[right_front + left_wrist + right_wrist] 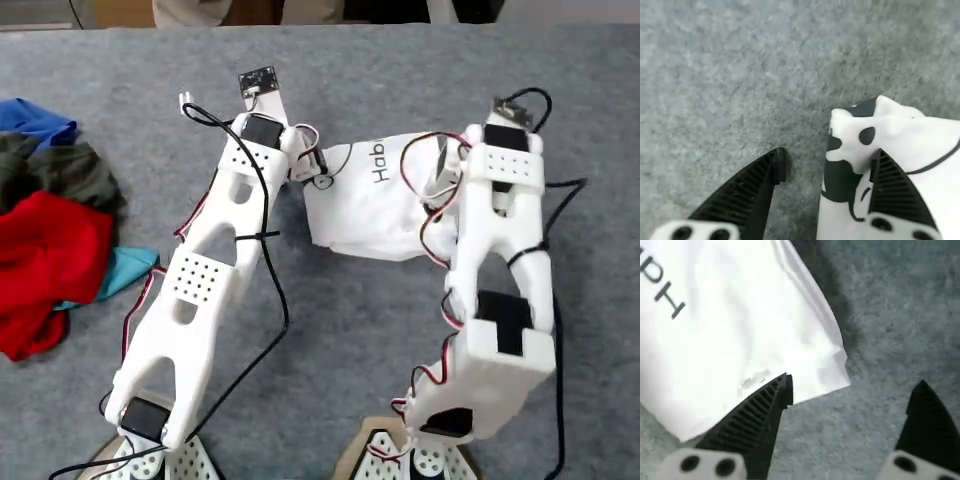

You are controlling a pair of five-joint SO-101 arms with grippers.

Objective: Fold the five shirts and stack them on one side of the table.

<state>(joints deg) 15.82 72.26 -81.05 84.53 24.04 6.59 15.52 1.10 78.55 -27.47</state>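
The task was at an early stage. One white shirt (372, 205) lay on the grey surface (400, 80) between the two arms, drawn into a rough, crumpled rectangle rather than a neat fold. Its edges looked uneven and one side bunched up, so I judged this fold only partly done.

The left jaws stood open. One finger hung over a printed corner of the white shirt and the other over bare surface, and a little of that corner reached into the gap between them. They held nothing.

The right jaws were also spread apart and held nothing. The shirt's opposite corner lay just beside one finger and edged into the gap, while the other finger was over bare surface, clear of the cloth.

Well away from both sets of jaws, on the far side of the left arm from the white shirt, four more garments lay in a loose heap. The blue shirt (35, 118), the dark green shirt (60, 170), the red shirt (50, 255) and the teal shirt (125, 270) overlapped one another, and none was folded.

No folded stack had been started anywhere. By my reading, the white shirt's fold remained to be finished and squared, then set to one side. After that the four heaped shirts would each need spreading, folding and stacking.
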